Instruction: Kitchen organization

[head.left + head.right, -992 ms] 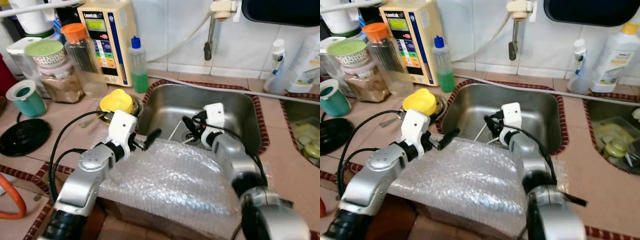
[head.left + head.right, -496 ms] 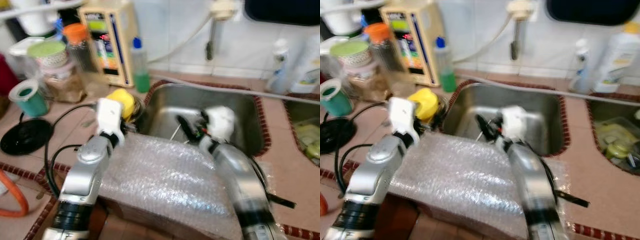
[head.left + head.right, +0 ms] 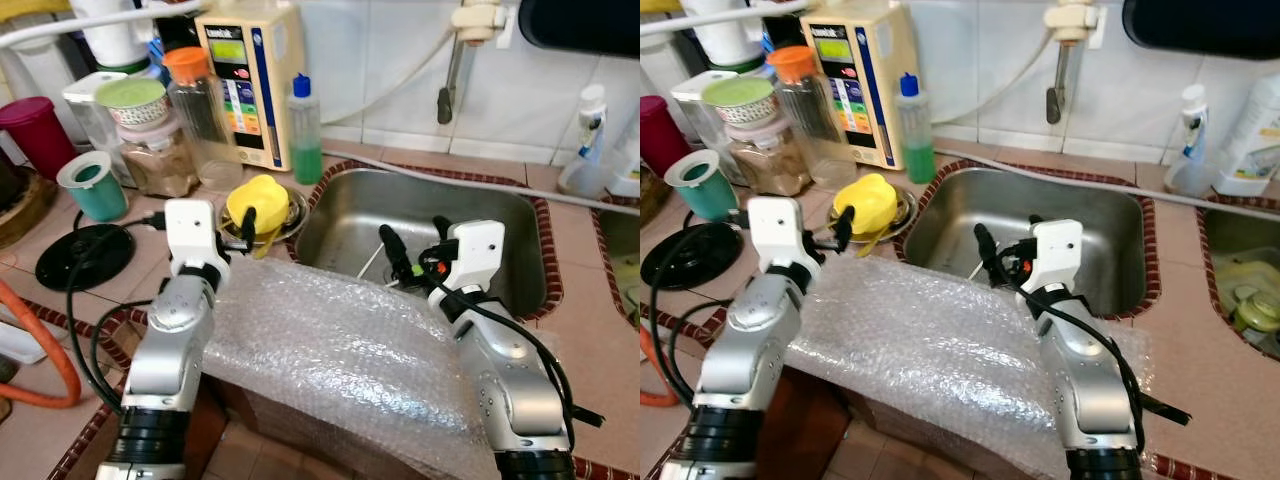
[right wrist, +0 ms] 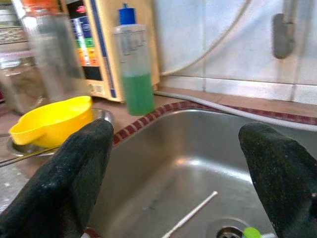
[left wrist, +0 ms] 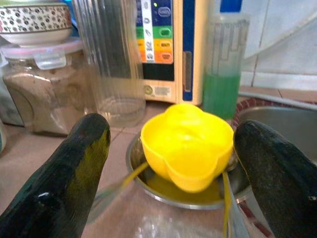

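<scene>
Left wrist view frames the yellow cup (image 5: pixel 187 145) between the left gripper's (image 5: pixel 173 163) spread fingers; I'd advance straight, then close squarely.

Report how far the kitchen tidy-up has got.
Nothing looks put away yet. In hand: the left gripper is open, lined up on the yellow plastic cup lying in the small steel bowl. The right gripper hangs open over the steel sink. Left: the white stick in the sink and the bubble wrap sheet.

Left pincer (image 3: pixel 247 222) swung toward yellow cup (image 3: pixel 256 203).
</scene>
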Available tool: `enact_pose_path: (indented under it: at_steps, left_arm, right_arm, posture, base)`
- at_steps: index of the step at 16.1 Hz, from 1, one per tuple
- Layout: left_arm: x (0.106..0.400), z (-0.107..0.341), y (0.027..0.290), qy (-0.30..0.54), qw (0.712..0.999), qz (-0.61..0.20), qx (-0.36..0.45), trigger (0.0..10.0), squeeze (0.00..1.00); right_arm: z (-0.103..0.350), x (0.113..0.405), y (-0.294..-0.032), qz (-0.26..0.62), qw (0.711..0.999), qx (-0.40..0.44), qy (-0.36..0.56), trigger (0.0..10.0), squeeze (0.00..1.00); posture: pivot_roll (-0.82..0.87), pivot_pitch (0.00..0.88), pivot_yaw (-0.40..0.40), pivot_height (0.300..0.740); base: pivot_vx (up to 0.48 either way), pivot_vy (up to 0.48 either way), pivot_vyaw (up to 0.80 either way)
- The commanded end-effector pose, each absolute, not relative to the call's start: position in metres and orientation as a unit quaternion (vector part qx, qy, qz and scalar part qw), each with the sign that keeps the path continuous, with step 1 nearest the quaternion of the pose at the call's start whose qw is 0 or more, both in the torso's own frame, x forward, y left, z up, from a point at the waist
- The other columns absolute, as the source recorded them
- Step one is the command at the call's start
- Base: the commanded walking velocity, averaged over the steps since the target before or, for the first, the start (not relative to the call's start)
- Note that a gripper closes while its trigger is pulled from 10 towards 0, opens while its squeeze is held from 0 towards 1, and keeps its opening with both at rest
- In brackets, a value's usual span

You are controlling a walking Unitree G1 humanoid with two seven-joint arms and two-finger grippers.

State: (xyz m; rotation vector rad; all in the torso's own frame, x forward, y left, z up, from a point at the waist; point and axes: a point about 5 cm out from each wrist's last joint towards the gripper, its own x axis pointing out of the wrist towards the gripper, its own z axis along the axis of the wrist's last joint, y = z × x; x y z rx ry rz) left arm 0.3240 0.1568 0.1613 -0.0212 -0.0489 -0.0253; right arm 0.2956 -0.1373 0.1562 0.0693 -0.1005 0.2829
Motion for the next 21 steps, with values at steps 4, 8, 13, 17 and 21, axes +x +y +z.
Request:
enact_pose_path:
  at_steps: [4,8,13,17,21]
  left_arm:
    - [0.327,0.165,0.161,-0.031,0.999,0.016,-0.016,10.0,0.00]
    - [0.333,0.158,0.164,-0.002,0.999,0.016,-0.029,10.0,0.00]
    - [0.365,0.155,0.165,0.069,0.993,0.014,-0.089,10.0,0.00]
    - [0.382,0.161,0.155,0.083,0.991,-0.006,-0.102,10.0,0.00]
    - [0.394,0.158,0.152,0.119,0.988,0.001,-0.102,10.0,0.00]
  right_arm:
    - [0.168,0.285,-0.132,0.139,0.988,0.028,-0.061,10.0,0.00]
    - [0.170,0.285,-0.132,0.134,0.989,0.033,-0.059,10.0,0.00]
    - [0.183,0.279,-0.116,0.183,0.980,0.037,-0.075,10.0,0.00]
    - [0.187,0.269,-0.103,0.231,0.969,0.031,-0.076,10.0,0.00]
    - [0.194,0.265,-0.099,0.242,0.966,0.031,-0.081,10.0,0.00]
  posture:
    - [0.02,0.000,0.094,0.740]
    - [0.02,0.000,0.101,0.740]
    - [0.00,0.000,0.108,0.740]
    - [-0.02,0.000,0.128,0.740]
    - [-0.05,0.000,0.152,0.740]
  base:
    - [0.000,0.000,0.60]
    - [0.000,0.000,0.15]
    - [0.000,0.000,0.00]
    - [0.000,0.000,0.00]
    - [0.000,0.000,0.00]
